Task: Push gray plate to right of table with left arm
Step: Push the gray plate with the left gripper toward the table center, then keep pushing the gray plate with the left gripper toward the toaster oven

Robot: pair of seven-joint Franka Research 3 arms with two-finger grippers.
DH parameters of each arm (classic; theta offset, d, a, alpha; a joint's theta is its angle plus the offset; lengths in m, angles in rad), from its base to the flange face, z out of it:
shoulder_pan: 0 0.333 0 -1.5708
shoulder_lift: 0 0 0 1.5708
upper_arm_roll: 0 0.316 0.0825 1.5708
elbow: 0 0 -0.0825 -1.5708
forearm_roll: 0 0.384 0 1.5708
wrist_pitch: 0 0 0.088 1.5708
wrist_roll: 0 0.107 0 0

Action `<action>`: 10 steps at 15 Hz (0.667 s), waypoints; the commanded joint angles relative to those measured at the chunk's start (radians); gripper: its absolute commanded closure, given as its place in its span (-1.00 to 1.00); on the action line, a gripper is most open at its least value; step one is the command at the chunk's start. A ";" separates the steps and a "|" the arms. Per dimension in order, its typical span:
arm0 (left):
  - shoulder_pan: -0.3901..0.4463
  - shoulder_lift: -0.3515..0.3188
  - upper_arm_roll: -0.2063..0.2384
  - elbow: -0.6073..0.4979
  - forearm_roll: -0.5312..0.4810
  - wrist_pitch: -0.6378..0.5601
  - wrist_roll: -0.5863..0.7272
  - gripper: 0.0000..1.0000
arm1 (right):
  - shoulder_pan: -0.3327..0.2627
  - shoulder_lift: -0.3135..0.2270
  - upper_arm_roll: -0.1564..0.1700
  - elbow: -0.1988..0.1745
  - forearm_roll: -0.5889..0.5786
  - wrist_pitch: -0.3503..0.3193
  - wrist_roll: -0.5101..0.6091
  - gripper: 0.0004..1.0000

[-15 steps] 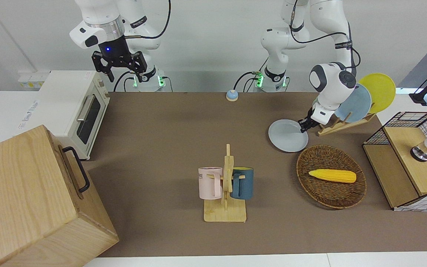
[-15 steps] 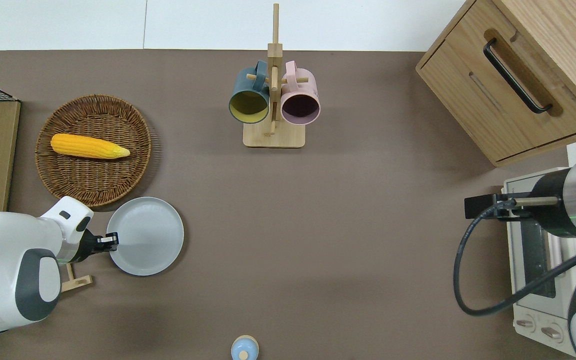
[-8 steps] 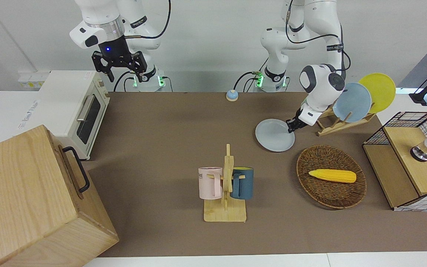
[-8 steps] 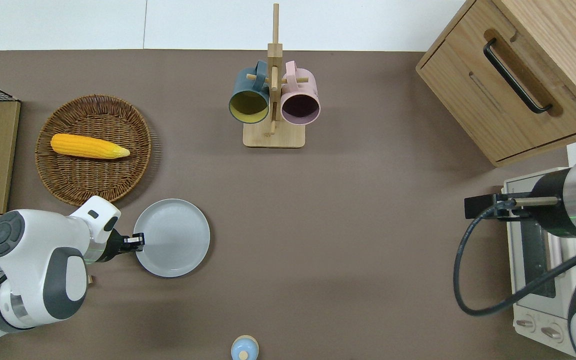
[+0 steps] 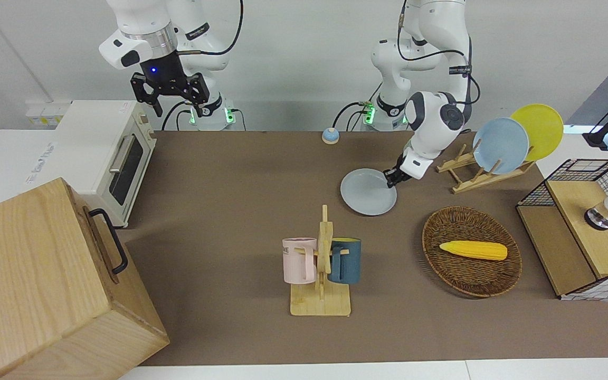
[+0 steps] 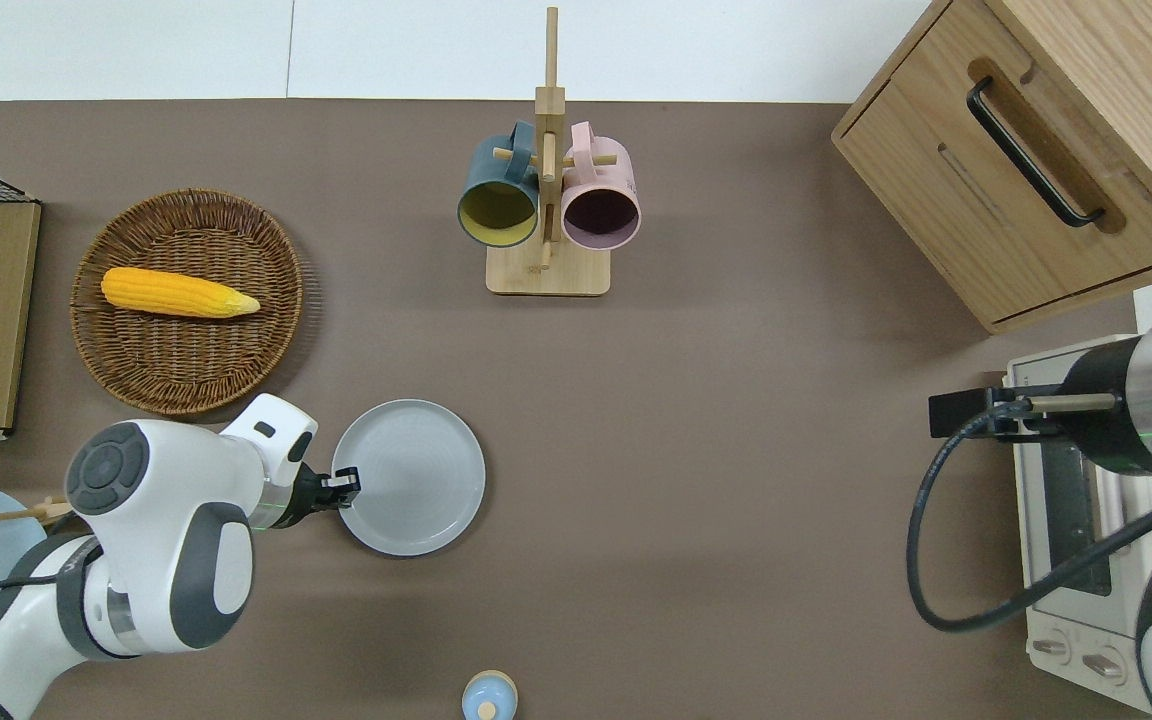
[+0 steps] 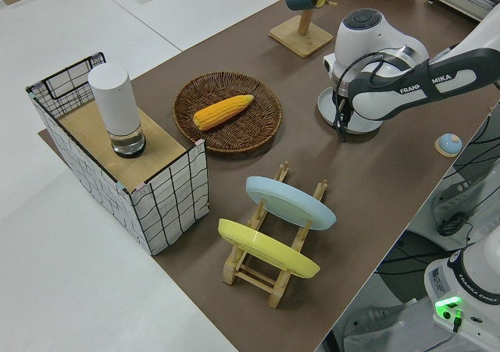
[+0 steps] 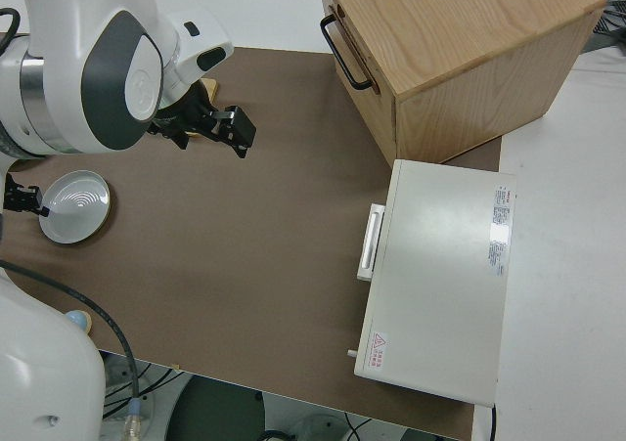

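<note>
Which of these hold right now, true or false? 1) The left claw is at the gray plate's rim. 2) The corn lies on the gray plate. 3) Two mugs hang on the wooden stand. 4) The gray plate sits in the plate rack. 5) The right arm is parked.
1) True: the left claw is at the rim of the gray plate, on its left-arm side.
2) False: the corn lies in the wicker basket.
3) True: a blue mug and a pink mug hang there.
4) False: it lies flat on the table.
5) True.
</note>
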 commanded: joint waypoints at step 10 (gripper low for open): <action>-0.068 0.032 -0.249 0.005 -0.014 0.134 -0.477 1.00 | -0.024 -0.027 0.015 -0.027 0.021 0.000 0.010 -0.99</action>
